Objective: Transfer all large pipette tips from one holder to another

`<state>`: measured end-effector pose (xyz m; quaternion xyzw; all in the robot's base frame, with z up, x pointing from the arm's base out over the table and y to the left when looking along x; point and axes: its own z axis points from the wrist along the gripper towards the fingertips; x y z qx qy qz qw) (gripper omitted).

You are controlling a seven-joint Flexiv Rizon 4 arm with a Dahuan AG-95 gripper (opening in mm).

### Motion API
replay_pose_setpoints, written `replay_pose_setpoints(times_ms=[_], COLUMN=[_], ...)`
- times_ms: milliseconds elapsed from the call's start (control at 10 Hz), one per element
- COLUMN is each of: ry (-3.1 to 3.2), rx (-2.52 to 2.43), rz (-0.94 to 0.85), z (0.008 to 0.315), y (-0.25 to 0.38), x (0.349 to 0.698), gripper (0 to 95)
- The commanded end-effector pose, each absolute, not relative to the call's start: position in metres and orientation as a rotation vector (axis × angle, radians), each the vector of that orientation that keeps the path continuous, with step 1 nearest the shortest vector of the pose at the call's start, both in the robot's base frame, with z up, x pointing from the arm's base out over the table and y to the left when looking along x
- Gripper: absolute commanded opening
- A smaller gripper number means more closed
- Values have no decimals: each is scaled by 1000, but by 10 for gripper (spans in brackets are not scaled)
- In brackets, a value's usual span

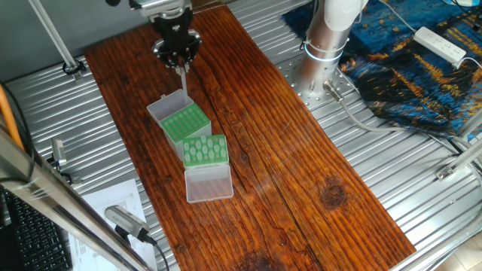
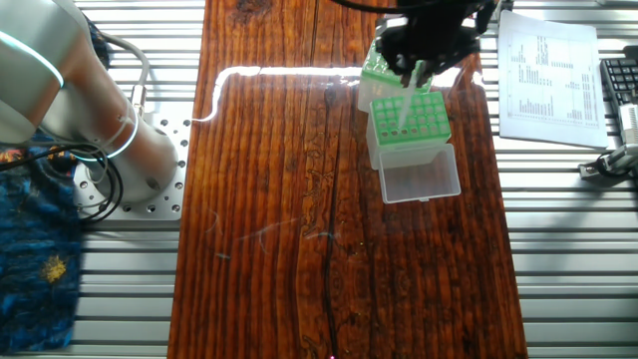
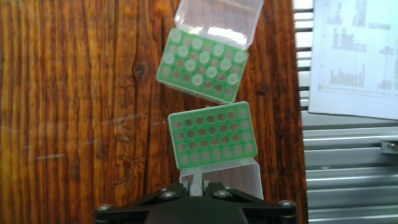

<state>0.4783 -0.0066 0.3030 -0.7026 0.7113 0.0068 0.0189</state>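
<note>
Tool (image 3: 198,185) pinching tip (image 3: 194,180) above racks (image 3: 212,142).

2 racks end to end — tips (image 3: 200,61) in the farther rack (image 3: 202,64).

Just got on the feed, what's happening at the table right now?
The gripper hangs over two green racks on the wooden table, apparently holding one pipette tip between its fingers. The far rack holds many large pipette tips; the near rack looks mostly bare holes.
</note>
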Motion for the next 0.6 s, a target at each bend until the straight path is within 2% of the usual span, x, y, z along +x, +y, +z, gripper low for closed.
replay_pose_setpoints(times_ms=[100,600], ry=[2205,2204], rx=[-2193,-2186], rz=[20,21], z=[303,292], y=[-3,-2], x=[479,474], gripper=[0,0])
